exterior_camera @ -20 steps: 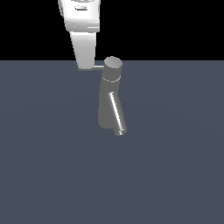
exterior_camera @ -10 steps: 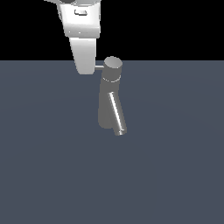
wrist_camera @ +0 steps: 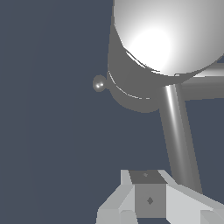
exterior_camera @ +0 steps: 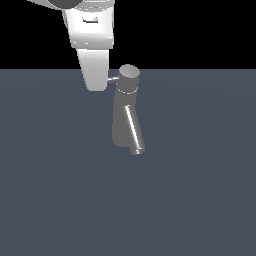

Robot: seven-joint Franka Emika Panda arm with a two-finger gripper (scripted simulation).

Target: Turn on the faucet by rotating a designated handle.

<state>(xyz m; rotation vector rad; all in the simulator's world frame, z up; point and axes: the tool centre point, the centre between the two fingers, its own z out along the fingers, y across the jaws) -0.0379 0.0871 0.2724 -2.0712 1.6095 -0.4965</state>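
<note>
The grey faucet (exterior_camera: 123, 112) stands upright in the middle of the exterior view, with a round cap (exterior_camera: 129, 73) and a slanted spout (exterior_camera: 134, 131). The thin handle (exterior_camera: 114, 78) sticks out of the cap toward the exterior view's left, and its far end is hidden behind my white gripper (exterior_camera: 95, 86). The gripper hangs right at that end of the rod. In the wrist view the cap (wrist_camera: 166, 35) fills the upper right of the frame, and the handle (wrist_camera: 176, 131) runs from it past my fingertips (wrist_camera: 131, 205). The gripper (wrist_camera: 148, 210) looks shut, with nothing between the fingers.
The faucet stands on a flat dark grey-blue surface (exterior_camera: 60, 200). In the wrist view a thicker tube (wrist_camera: 205, 83) leaves the cap sideways, and a small round knob (wrist_camera: 99, 83) shows beside the faucet body.
My gripper has come down a little next to the handle's outer end. The faucet body looks about the same, but the handle has turned a little.
</note>
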